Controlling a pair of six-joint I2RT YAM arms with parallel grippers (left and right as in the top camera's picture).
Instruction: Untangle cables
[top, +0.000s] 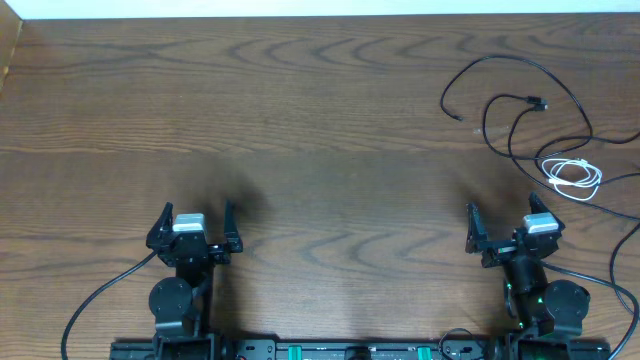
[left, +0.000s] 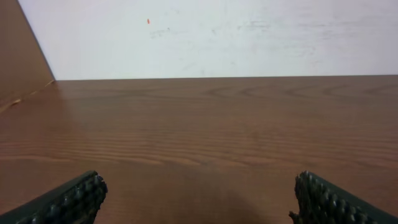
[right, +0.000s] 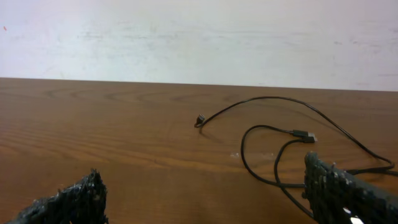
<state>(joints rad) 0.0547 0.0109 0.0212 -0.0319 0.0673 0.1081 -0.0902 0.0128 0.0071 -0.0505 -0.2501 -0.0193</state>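
The cables lie tangled on the table's far right. One long black cable (top: 499, 58) arcs wide and ends in a small plug (right: 200, 121). A second black cable crosses it, its plug (top: 538, 104) lying inside that arc (right: 303, 134). The short white cable (top: 572, 175) sits in small loops just below them. My right gripper (top: 502, 207) stands open near the front edge, short of the cables; in its wrist view (right: 202, 183) the black loops run behind its right finger. Far to the left, my left gripper (top: 196, 212) is open over bare wood (left: 199, 190).
The brown wooden table (top: 300, 130) ends at a white wall at the back. A wooden side panel (left: 18, 56) rises at the far left. Thicker black arm wires trail off both bases (top: 100, 300) (top: 625, 250).
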